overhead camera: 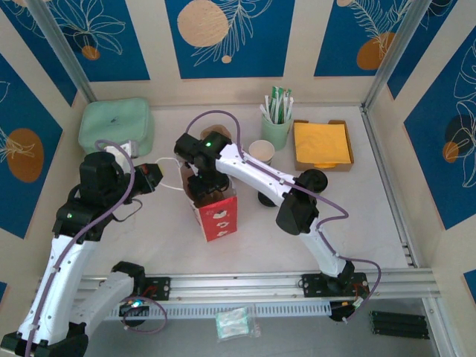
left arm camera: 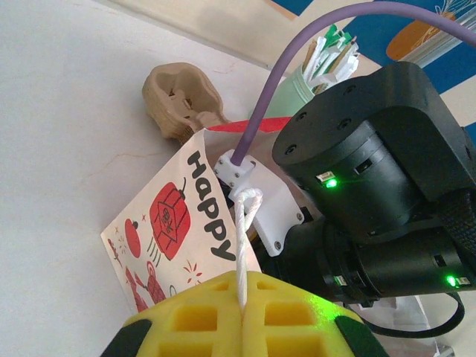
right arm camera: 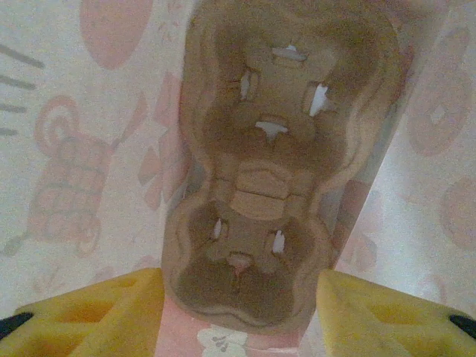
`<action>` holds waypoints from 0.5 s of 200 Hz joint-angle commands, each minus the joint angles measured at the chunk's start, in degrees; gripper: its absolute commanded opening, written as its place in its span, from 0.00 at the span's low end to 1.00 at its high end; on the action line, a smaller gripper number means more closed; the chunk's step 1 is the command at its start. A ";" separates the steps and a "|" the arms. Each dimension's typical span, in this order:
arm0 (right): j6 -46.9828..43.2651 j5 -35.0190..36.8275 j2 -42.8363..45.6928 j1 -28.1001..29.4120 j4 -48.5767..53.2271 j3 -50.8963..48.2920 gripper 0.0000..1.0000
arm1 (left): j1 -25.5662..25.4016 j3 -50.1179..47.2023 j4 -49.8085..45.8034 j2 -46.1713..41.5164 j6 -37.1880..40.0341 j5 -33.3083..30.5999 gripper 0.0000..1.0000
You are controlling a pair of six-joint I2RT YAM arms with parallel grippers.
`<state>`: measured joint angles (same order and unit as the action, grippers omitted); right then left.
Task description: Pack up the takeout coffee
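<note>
A red and white paper bag [overhead camera: 217, 214] printed "HAPPY" [left arm camera: 169, 223] stands mid-table. My left gripper [left arm camera: 243, 299] [overhead camera: 152, 177] is shut on its white string handle [left arm camera: 243, 230] and holds it out to the left. From above, my right gripper [overhead camera: 202, 187] reaches down into the bag's mouth. Inside, its yellow fingers [right arm camera: 97, 312] stand open on either side of the near end of a brown pulp cup carrier [right arm camera: 260, 178], with nothing gripped. A black round top [overhead camera: 265, 198] peeks out under my right forearm. Its sides are hidden, so I cannot tell whether it is the takeout coffee.
A lidless white cup [overhead camera: 261, 151] stands behind the bag, next to a green holder of stirrers [overhead camera: 277, 128]. Orange napkins in a tray [overhead camera: 322, 144] lie at the back right, black lids [overhead camera: 313, 179] in front of them. A mint-green box [overhead camera: 117, 124] sits back left.
</note>
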<state>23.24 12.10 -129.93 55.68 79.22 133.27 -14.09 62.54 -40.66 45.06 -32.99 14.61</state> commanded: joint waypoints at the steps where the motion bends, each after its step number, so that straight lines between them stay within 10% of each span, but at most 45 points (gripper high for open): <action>1: 0.14 -1.78 2.35 -0.40 1.03 2.21 0.58 | 0.46 -0.33 1.82 -0.99 -0.65 0.60 0.00; 100: -0.17 -3.83 1.73 -1.45 3.19 10.05 0.65 | 0.44 -0.67 3.39 -0.94 -0.67 -0.85 0.00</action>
<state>23.18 10.39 -129.91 54.50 80.38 140.22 -14.11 62.17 -39.35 44.64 -32.99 14.57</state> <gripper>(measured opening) 0.649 0.065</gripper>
